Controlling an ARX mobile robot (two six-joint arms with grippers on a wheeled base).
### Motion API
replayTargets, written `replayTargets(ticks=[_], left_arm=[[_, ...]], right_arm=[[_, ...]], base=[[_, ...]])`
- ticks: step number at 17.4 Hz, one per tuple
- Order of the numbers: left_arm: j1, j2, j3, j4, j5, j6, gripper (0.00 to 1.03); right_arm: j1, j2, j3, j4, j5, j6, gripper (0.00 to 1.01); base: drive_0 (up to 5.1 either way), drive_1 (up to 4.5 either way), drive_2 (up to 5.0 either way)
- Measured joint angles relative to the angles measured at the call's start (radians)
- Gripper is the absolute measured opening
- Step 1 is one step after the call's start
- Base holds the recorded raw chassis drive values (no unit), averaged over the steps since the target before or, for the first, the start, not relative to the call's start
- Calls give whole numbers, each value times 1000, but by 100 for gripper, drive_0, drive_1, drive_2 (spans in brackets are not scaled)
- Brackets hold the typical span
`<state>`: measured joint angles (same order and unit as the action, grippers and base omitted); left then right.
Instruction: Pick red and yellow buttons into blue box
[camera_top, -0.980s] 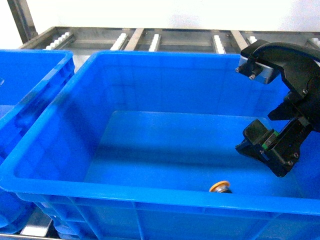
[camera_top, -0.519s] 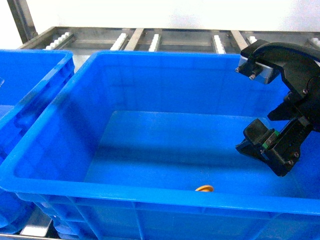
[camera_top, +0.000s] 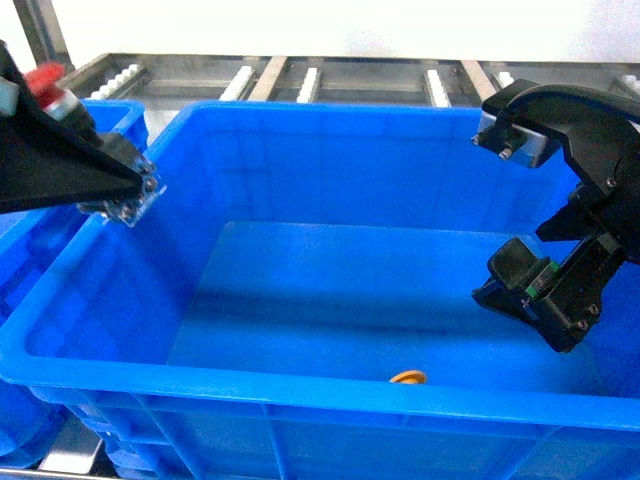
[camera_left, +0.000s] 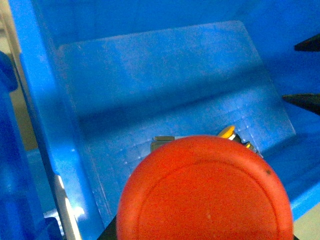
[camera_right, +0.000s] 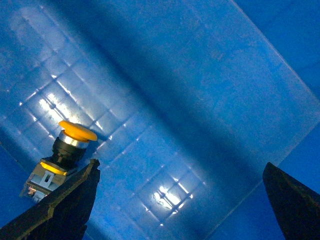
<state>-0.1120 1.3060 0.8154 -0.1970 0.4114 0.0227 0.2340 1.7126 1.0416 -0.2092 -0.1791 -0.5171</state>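
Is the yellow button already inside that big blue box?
Yes. The yellow button lies on the blue box floor, free of both grippers.

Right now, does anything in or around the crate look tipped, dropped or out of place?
Only the yellow button: it lies tipped on the blue box floor near the front wall, not upright. The red button is in the left claw at the box's left wall. The right claw hangs open and empty.
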Motion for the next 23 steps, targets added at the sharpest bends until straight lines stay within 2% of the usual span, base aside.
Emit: replayTargets(ticks=[3, 6, 9, 11, 13, 20, 21, 23], left_arm=[[-11, 172, 163, -69, 14, -9, 24], [-64, 295, 276, -103, 36, -25, 24], [-139, 384, 339, -132, 113, -86, 24], [-163, 409, 357, -138, 123, -114, 24], [-150, 422, 367, -145, 96, -124, 24], [-148, 427, 367, -146, 90, -128, 24], [-147, 427, 367, -146, 90, -130, 25], [-147, 427, 367, -146, 90, -129, 49]], right_arm=[[-2, 0, 0, 0, 0, 0, 98], [0, 0, 0, 0, 0, 0, 98], [0, 0, 0, 0, 0, 0, 98], [-1, 0, 0, 0, 0, 0, 98], [-1, 0, 0, 0, 0, 0, 98], [0, 0, 0, 0, 0, 0, 98], [0, 0, 0, 0, 0, 0, 98], [0, 0, 0, 0, 0, 0, 98]], base=[[0, 0, 0], [0, 0, 0], [0, 0, 0], [0, 0, 0], [0, 0, 0], [0, 0, 0], [0, 0, 0], [0, 0, 0]])
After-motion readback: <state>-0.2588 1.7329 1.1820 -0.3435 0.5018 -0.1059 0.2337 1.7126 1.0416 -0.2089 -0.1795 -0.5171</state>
